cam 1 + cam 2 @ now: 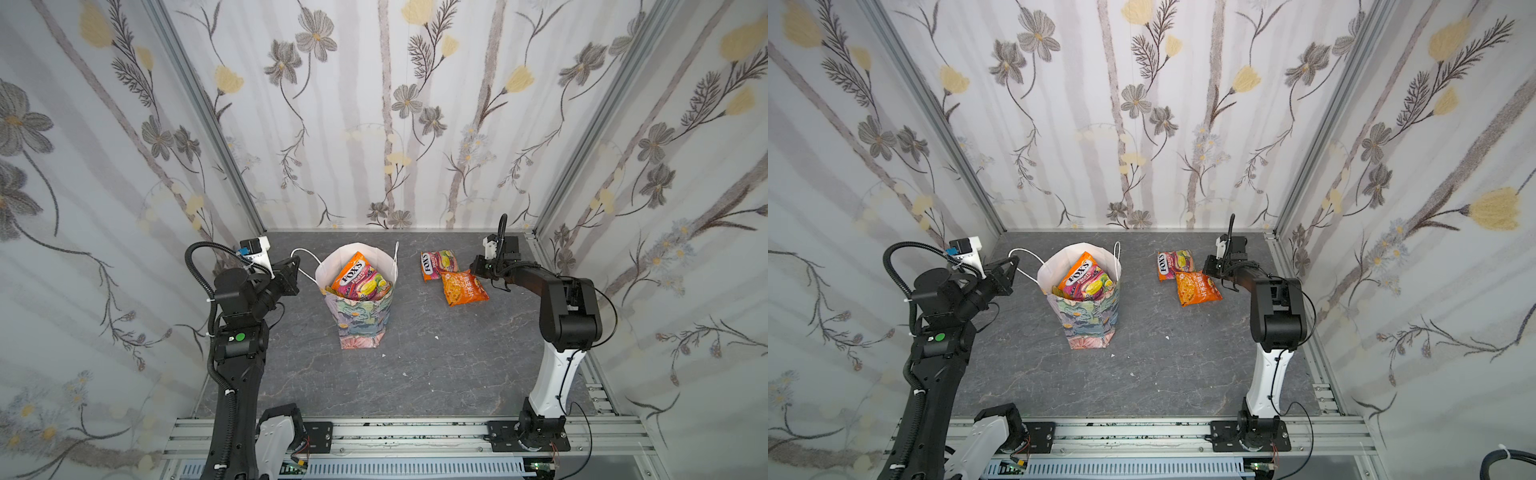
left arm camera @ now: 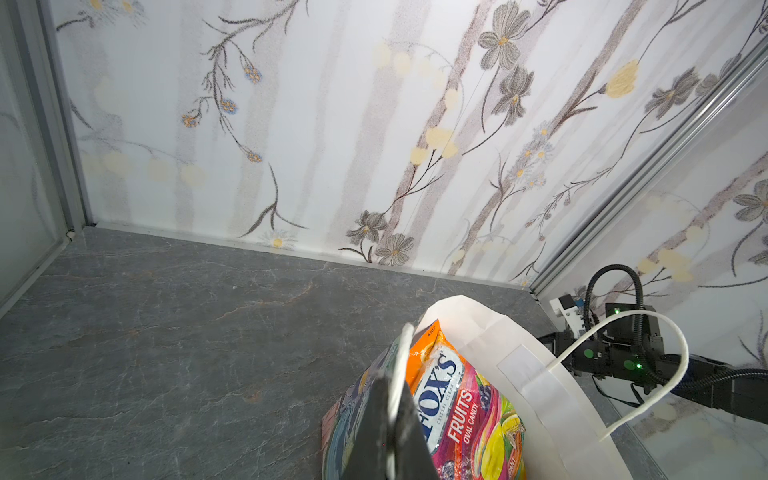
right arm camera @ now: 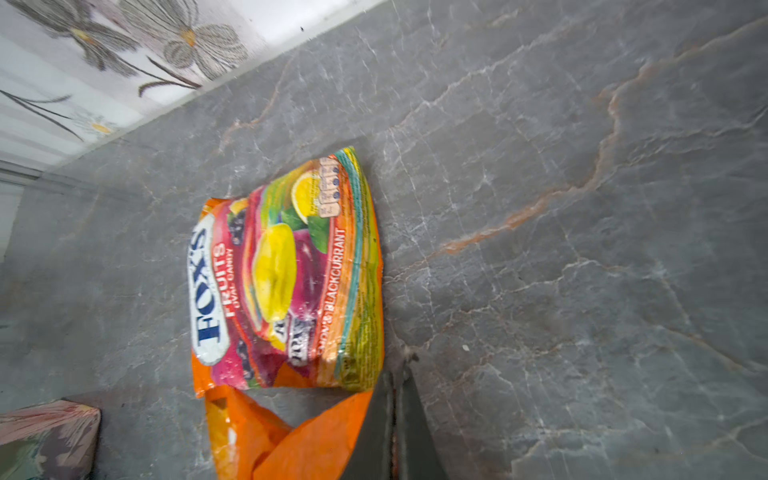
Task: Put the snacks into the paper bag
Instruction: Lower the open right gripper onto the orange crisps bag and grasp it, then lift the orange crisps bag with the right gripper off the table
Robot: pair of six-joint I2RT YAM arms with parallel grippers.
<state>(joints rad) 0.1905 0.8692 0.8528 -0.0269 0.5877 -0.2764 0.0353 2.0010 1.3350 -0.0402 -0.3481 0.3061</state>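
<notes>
The left tool (image 1: 296, 266) clamps the cord handle (image 1: 303, 252) of the paper bag (image 1: 362, 328); the right tool (image 1: 475, 267) is closed on the near corner of the orange pouch (image 1: 463, 291) on the counter (image 1: 415, 357), where a thin pinch on glossy film may slip during lift.

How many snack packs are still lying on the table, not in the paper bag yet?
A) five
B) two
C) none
B: only the FOX'S pouch and the orange pouch lie on the table, off to the side of the paper bag.
</notes>
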